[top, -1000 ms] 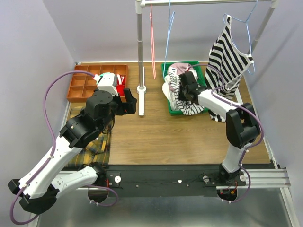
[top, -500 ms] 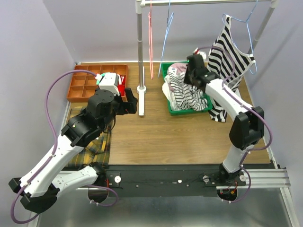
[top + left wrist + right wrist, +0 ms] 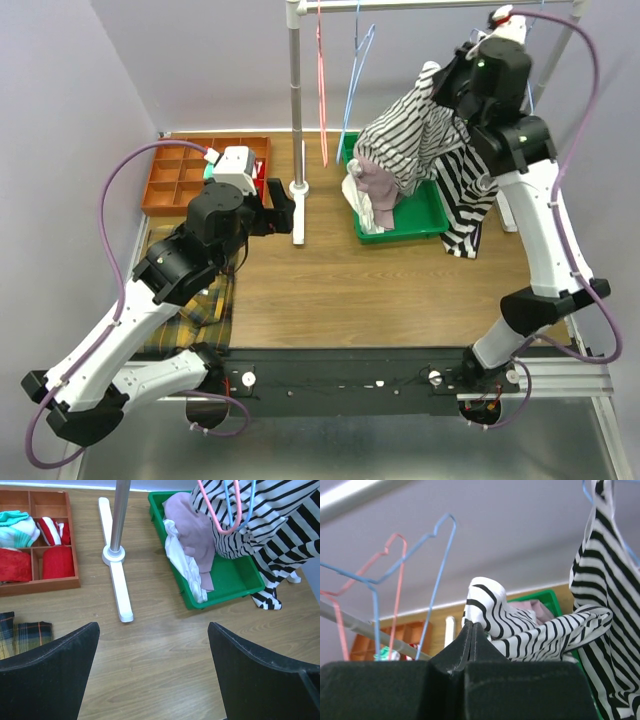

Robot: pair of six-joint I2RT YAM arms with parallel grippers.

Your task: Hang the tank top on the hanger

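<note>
The tank top [image 3: 405,145], white with thin dark stripes, hangs in the air from my right gripper [image 3: 434,74]. The gripper is raised near the rail and shut on a fold of it [image 3: 472,626]. The cloth [image 3: 520,630] drapes down toward the green bin [image 3: 430,215]. To its left, the light-blue wire hanger [image 3: 352,85] hangs empty on the rail and also shows in the right wrist view [image 3: 437,555]. My left gripper [image 3: 152,675] is open over bare table near the rack base, holding nothing.
A bold wide-striped top [image 3: 470,200] hangs on another hanger at the right. A pink-red hanger [image 3: 322,90] hangs beside the rack pole [image 3: 296,100]. A pink garment [image 3: 378,185] lies in the bin. At the left are an orange tray [image 3: 170,180] and a plaid cloth [image 3: 195,305].
My right gripper shut on the tank top in the bin and rose with it to rail height, pulling it out of the bin. The left arm has hardly moved.
</note>
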